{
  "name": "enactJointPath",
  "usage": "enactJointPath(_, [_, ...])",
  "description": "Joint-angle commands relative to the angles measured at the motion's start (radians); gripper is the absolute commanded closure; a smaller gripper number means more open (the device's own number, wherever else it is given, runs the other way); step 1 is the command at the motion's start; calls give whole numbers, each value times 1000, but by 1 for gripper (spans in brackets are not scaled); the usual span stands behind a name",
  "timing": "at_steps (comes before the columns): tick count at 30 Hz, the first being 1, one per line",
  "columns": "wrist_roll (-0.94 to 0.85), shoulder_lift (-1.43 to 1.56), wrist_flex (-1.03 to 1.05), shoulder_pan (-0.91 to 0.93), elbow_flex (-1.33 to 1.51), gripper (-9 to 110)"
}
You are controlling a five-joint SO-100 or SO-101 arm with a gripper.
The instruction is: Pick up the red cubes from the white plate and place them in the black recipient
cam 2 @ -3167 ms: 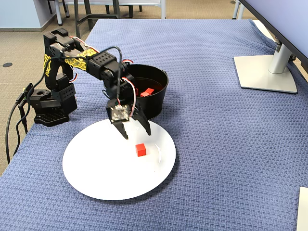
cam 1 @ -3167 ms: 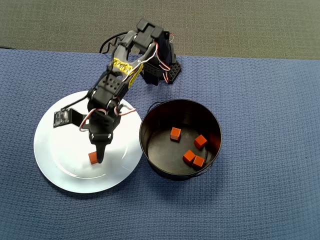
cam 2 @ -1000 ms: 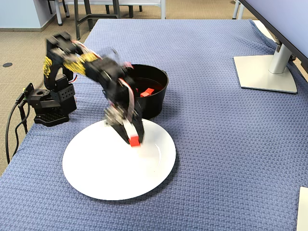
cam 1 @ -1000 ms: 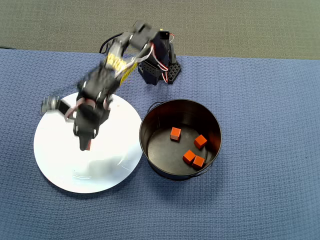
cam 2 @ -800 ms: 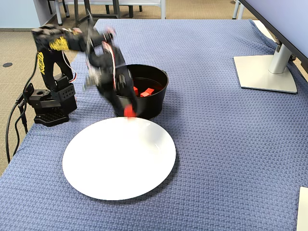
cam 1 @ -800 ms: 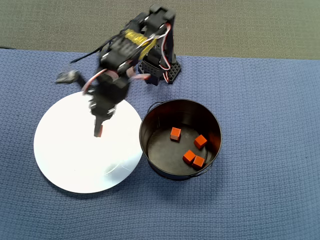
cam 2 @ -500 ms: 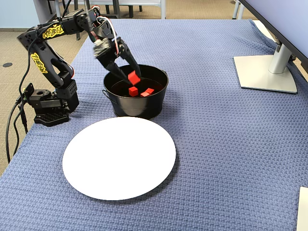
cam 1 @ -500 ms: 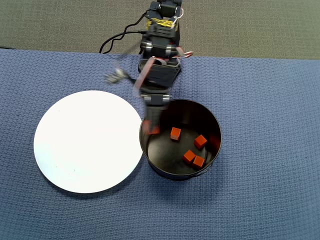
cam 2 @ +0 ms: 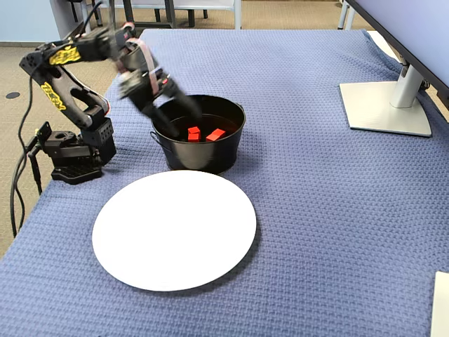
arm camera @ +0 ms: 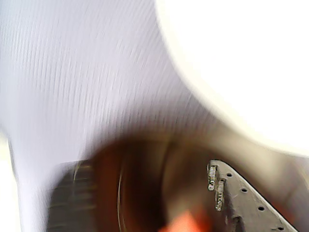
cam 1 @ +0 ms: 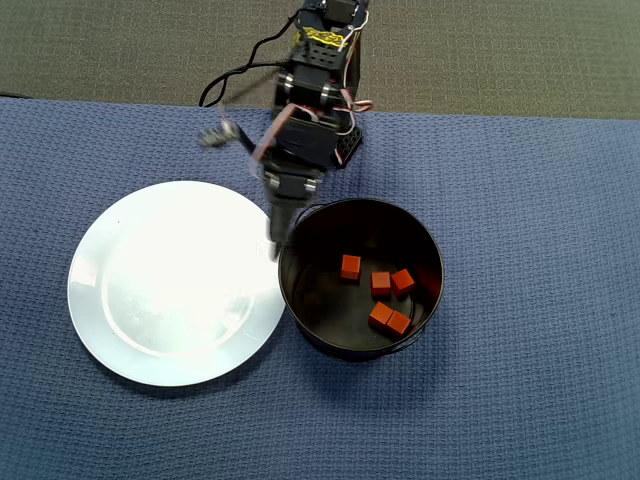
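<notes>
Blue waffle-weave tablecloth (cam 2: 316, 210); grey-green carpet floor (cam 1: 500, 50); silver flat monitor stand base (cam 2: 384, 107); dark metal furniture legs (cam 2: 130, 14) beyond.

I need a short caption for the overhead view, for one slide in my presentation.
Five red cubes lie in the black pot; the white plate is bare, gripper beside the rim.

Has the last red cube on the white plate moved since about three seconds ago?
Yes. It left the white plate, now bare, and lies among five red cubes inside the black pot in the overhead view.

five red cubes (cam 1: 381, 284), one white plate (cam 1: 100, 300), one black recipient (cam 1: 300, 290)
</notes>
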Motion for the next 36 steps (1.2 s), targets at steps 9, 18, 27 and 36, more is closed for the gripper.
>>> enactJointPath(9, [52, 276, -187, 270, 374, 101])
enactJointPath(18, [38, 425, -249, 117, 657, 102])
enactJointPath(27, [138, 534, -104, -114, 739, 102])
enactJointPath(36, [149, 621, -43, -146, 787, 102])
